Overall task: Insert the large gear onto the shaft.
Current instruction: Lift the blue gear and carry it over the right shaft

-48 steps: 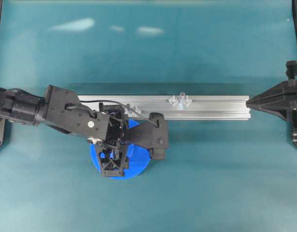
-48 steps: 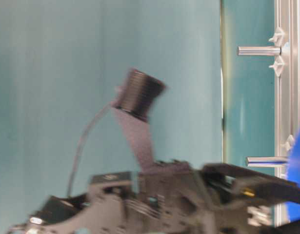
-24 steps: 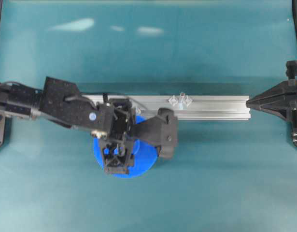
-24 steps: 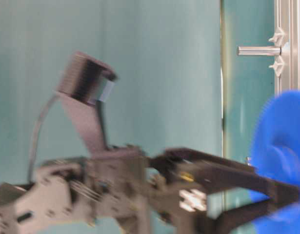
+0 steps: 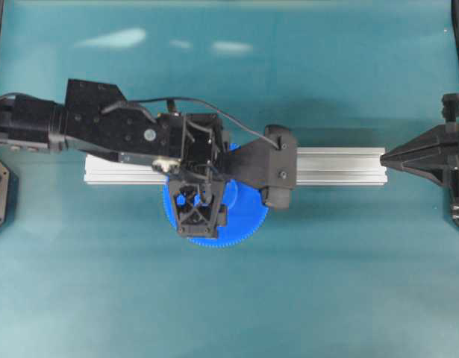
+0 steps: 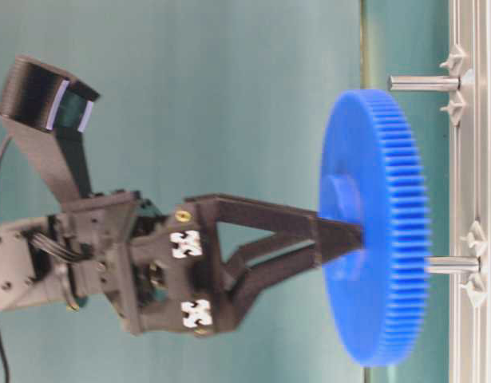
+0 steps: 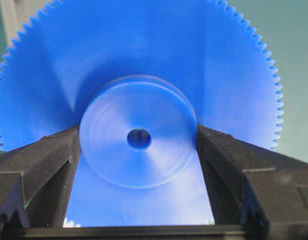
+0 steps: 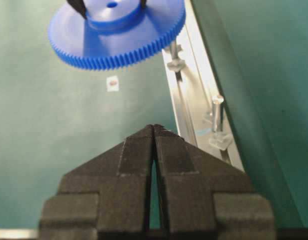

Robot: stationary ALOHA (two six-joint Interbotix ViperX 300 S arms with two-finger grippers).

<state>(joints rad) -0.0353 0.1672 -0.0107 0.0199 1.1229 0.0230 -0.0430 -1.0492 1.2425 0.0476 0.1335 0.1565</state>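
Left gripper (image 7: 138, 150) of mine clamps the large gear (image 6: 377, 227) by its raised hub, lifted off the table, its rim over the aluminium rail (image 5: 337, 165). Two pegs stand on that rail; the shaft (image 8: 216, 112) is uncovered. My right gripper (image 8: 154, 131) sits closed.

The gear (image 6: 377, 227) hangs clear above the rail (image 5: 341, 165), held off the table (image 5: 229, 298) by the left gripper (image 7: 138, 150) on its hub. One peg (image 6: 451, 264) pokes just under its rim; the shaft (image 6: 423, 83) stands uncovered beyond its edge. The right gripper (image 5: 389, 158) hovers by the rail's right end. Table on both sides of the rail lies open.
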